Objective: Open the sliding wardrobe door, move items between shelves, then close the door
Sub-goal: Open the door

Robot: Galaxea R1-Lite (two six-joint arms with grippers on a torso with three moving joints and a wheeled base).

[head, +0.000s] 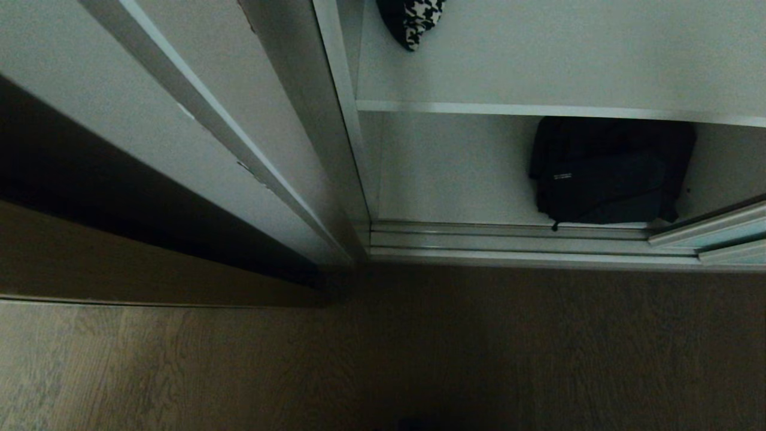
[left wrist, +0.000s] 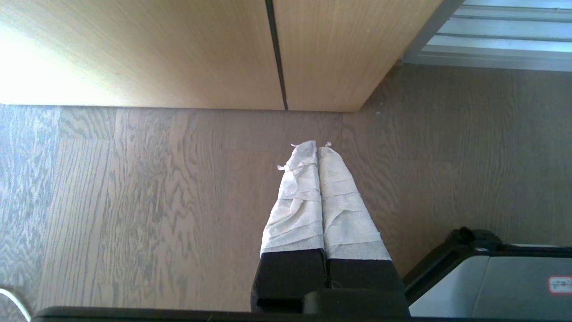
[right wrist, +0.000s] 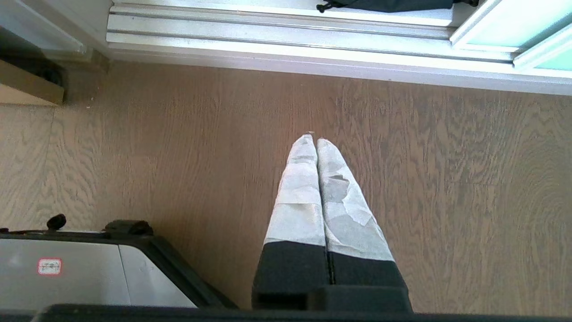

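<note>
Near, bottom of both wrist views: left gripper and right gripper, tape-wrapped fingers pressed together, holding nothing, hanging over wood floor. Neither arm in head view. Grey robot base at lower right of left wrist view, lower left of right wrist view; small red-bordered label on it, writing too small to read.

Mid: silver door tracks across centre-right of head view, at floor edge. Corner of sliding door w/ blue-green glass at right edge, sitting in tracks, pushed aside, wardrobe open. Light wood door across top of left wrist view, dark seam down it.

Far: black bag on wardrobe bottom, centre-right of head view, under shelf, near tracks; small silver tag on bag front, not legible. Houndstooth cloth on top of that shelf, top centre, cut off by frame edge, well apart from bag.
</note>
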